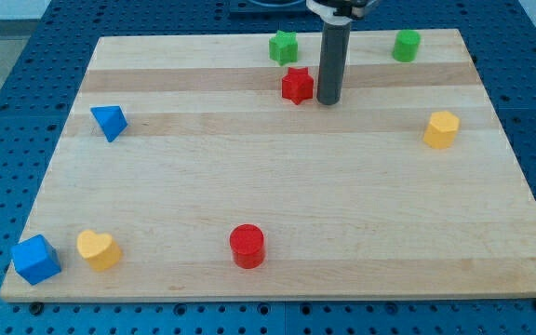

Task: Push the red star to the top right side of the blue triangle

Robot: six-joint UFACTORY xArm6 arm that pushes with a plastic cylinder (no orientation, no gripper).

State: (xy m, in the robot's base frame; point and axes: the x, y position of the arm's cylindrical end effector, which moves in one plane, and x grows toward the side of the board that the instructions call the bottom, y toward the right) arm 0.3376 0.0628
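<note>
The board (277, 186) is pale, smooth, matt wood with a lengthwise grain, resting on a blue perforated metal table (26, 56), while the rod (330, 60) above the board looks dark, smooth and faintly glossy.

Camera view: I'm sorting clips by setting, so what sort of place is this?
Probably a robotics lab bench. A pale wooden board lies on a blue perforated table; small coloured blocks such as the red star and blue triangle dot it, and my tip rests just right of the star.
</note>
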